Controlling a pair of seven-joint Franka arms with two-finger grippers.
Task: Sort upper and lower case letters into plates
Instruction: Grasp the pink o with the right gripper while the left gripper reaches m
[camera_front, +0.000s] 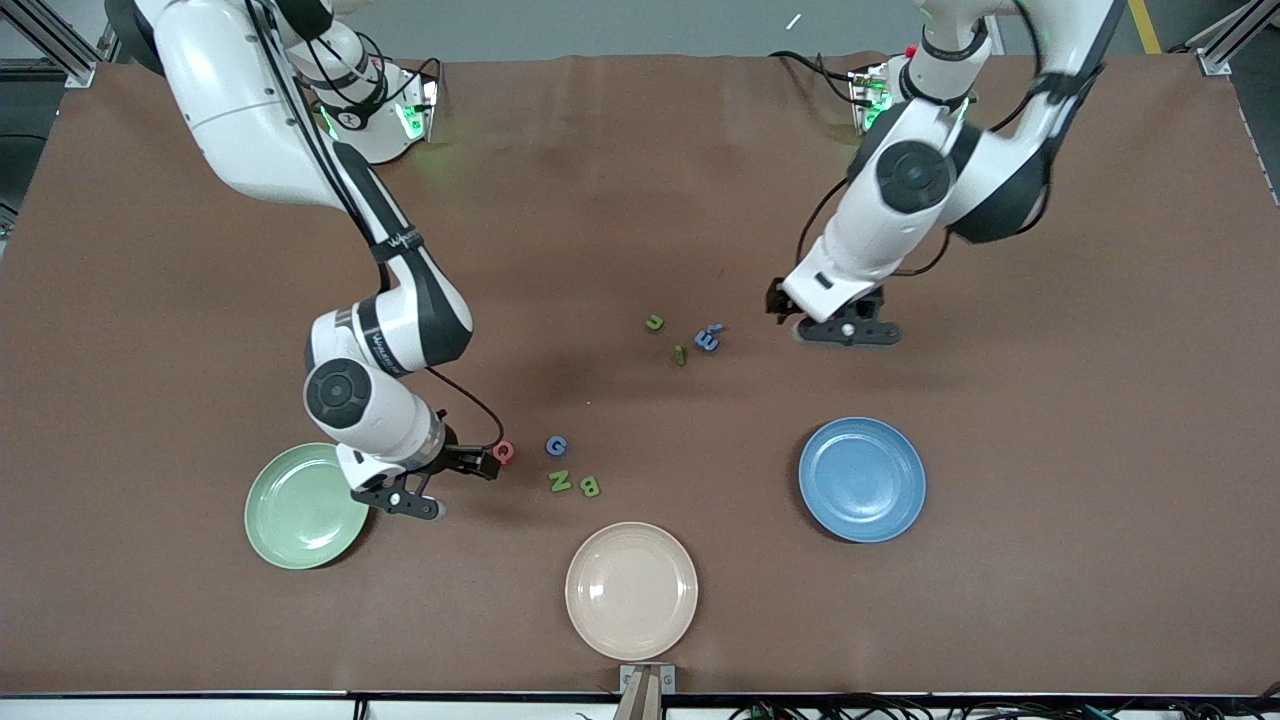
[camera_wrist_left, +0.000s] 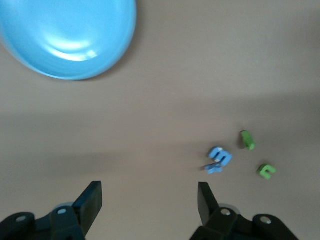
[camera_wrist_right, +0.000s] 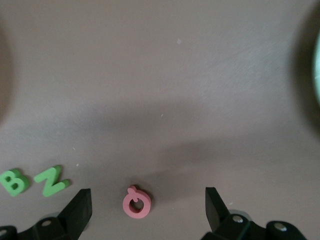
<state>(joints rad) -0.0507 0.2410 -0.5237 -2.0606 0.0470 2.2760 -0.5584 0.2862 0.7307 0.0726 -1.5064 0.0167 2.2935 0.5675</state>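
Note:
The mint green plate (camera_front: 300, 510) lies at the right arm's end and the blue plate (camera_front: 862, 480) toward the left arm's end; both are empty. A red Q (camera_front: 503, 452), a blue G (camera_front: 556, 446), a green N (camera_front: 560, 481) and a green B (camera_front: 590, 487) lie beside the green plate. My right gripper (camera_front: 488, 461) is open, low over the red Q (camera_wrist_right: 137, 202), which lies on the table below its fingers (camera_wrist_right: 82, 200). My left gripper (camera_front: 776, 303) is open and empty (camera_wrist_left: 149, 186) over bare table beside the blue letters (camera_front: 709, 338) and two small green letters (camera_front: 654, 322).
A cream plate (camera_front: 631, 590), empty, lies near the front edge between the two task plates. The left wrist view shows the blue plate (camera_wrist_left: 70, 40) and the small letters (camera_wrist_left: 219, 160). The right wrist view shows the N (camera_wrist_right: 51, 181) and B (camera_wrist_right: 13, 182).

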